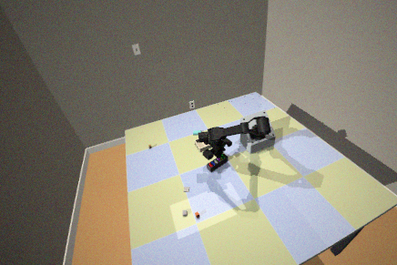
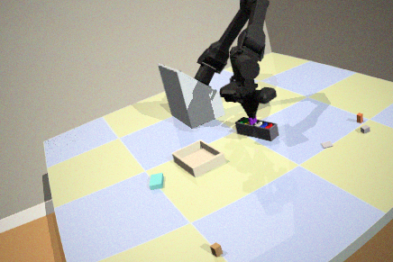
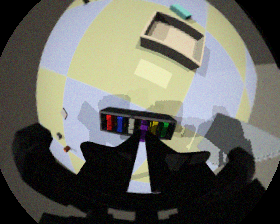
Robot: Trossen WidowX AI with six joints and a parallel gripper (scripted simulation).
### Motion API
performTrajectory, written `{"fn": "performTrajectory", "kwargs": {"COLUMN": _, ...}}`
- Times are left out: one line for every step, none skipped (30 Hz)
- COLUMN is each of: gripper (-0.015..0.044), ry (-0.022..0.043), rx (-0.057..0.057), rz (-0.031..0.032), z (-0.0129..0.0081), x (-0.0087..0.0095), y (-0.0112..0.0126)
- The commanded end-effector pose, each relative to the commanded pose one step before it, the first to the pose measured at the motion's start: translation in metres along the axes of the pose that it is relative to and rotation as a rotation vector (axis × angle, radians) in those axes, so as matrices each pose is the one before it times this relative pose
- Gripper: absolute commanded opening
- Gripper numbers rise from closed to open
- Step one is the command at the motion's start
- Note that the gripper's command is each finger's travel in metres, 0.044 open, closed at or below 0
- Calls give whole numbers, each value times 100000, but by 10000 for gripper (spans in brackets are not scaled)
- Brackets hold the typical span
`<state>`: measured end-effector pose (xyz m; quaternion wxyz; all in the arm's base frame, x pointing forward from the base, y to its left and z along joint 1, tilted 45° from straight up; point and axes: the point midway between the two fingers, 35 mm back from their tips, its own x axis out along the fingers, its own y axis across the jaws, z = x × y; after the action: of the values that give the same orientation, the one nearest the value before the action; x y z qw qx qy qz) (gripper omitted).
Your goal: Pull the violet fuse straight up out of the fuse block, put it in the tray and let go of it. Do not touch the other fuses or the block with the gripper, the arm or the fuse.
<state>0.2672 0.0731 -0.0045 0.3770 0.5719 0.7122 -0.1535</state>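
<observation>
Gripper (image 2: pixel 253 117) pinched the violet fuse (image 2: pixel 252 121), a small bright purple blade, upright, partly pulled out of its mid-row slot in the dark fuse block (image 2: pixel 257 129), beige tray (image 2: pixel 198 158) nearby, apart.

Grey walls (image 1: pixel 137 7) (one bearing a switch plate (image 1: pixel 136 49)) meet an orange floor (image 1: pixel 97 212).

violet fuse (image 2: pixel 252 121) mostly hidden between gripper (image 2: pixel 252 117) fingertips; lower part inside fuse block (image 2: pixel 257 131)
</observation>
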Motion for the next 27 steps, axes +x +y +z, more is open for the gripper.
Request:
{"fn": "performTrajectory", "kwargs": {"gripper": 0, "ry": -536, "rx": -846, "rz": 130, "z": 18, "x": -343, "y": 119}}
{"fn": "performTrajectory", "kwargs": {"gripper": 0, "ry": 4, "rx": 9, "rz": 0, "z": 0, "x": -49, "y": -1}}
{"fn": "performTrajectory", "kwargs": {"gripper": 0, "ry": 4, "rx": 9, "rz": 0, "z": 0, "x": -49, "y": -1}}
{"fn": "performTrajectory", "kwargs": {"gripper": 0, "ry": 5, "rx": 9, "rz": 0, "z": 0, "x": -49, "y": -1}}
{"fn": "performTrajectory", "kwargs": {"gripper": 0, "ry": 5, "rx": 9, "rz": 0, "z": 0, "x": -49, "y": -1}}
{"fn": "performTrajectory", "kwargs": {"gripper": 0, "ry": 5, "rx": 9, "rz": 0, "z": 0, "x": -49, "y": -1}}
{"fn": "performTrajectory", "kwargs": {"gripper": 0, "ry": 5, "rx": 9, "rz": 0, "z": 0, "x": -49, "y": -1}}
{"fn": "performTrajectory", "kwargs": {"gripper": 0, "ry": 5, "rx": 9, "rz": 0, "z": -1, "x": -49, "y": -1}}
{"fn": "performTrajectory", "kwargs": {"gripper": 0, "ry": 5, "rx": 9, "rz": 0, "z": -1, "x": -49, "y": -2}}
{"fn": "performTrajectory", "kwargs": {"gripper": 0, "ry": 5, "rx": 9, "rz": 0, "z": -1, "x": -49, "y": -2}}
{"fn": "performTrajectory", "kwargs": {"gripper": 0, "ry": 6, "rx": 9, "rz": 0, "z": -1, "x": -49, "y": -2}}
{"fn": "performTrajectory", "kwargs": {"gripper": 0, "ry": 6, "rx": 9, "rz": 0, "z": -1, "x": -49, "y": -2}}
{"fn": "performTrajectory", "kwargs": {"gripper": 0, "ry": 6, "rx": 9, "rz": 0, "z": -1, "x": -49, "y": -2}}
{"fn": "performTrajectory", "kwargs": {"gripper": 0, "ry": 6, "rx": 9, "rz": 0, "z": -1, "x": -49, "y": -2}}
{"fn": "performTrajectory", "kwargs": {"gripper": 0, "ry": 6, "rx": 9, "rz": 0, "z": -1, "x": -49, "y": -2}}
{"fn": "performTrajectory", "kwargs": {"gripper": 0, "ry": 6, "rx": 9, "rz": 0, "z": -1, "x": -49, "y": -2}}
{"fn": "performTrajectory", "kwargs": {"gripper": 0, "ry": 6, "rx": 9, "rz": 0, "z": -1, "x": -49, "y": -2}}
{"fn": "performTrajectory", "kwargs": {"gripper": 0, "ry": 7, "rx": 9, "rz": 0, "z": -1, "x": -49, "y": -2}}
{"fn": "performTrajectory", "kwargs": {"gripper": 0, "ry": 7, "rx": 9, "rz": 0, "z": -1, "x": -49, "y": -2}}
{"fn": "performTrajectory", "kwargs": {"gripper": 0, "ry": 7, "rx": 9, "rz": 0, "z": -2, "x": -49, "y": -2}}
{"fn": "performTrajectory", "kwargs": {"gripper": 0, "ry": 7, "rx": 9, "rz": 0, "z": -2, "x": -49, "y": -2}}
{"fn": "performTrajectory", "kwargs": {"gripper": 0, "ry": 7, "rx": 9, "rz": 0, "z": -2, "x": -49, "y": -2}}
{"fn": "performTrajectory", "kwargs": {"gripper": 0, "ry": 7, "rx": 9, "rz": 0, "z": -2, "x": -49, "y": -2}}
{"fn": "performTrajectory", "kwargs": {"gripper": 0, "ry": 8, "rx": 9, "rz": 1, "z": -2, "x": -49, "y": -3}}
{"fn": "performTrajectory", "kwargs": {"gripper": 0, "ry": 8, "rx": 9, "rz": 1, "z": -2, "x": -49, "y": -3}}
{"fn": "performTrajectory", "kwargs": {"gripper": 0, "ry": 8, "rx": 9, "rz": 1, "z": -2, "x": -50, "y": -3}}
{"fn": "performTrajectory", "kwargs": {"gripper": 0, "ry": 8, "rx": 9, "rz": 1, "z": -2, "x": -50, "y": -3}}
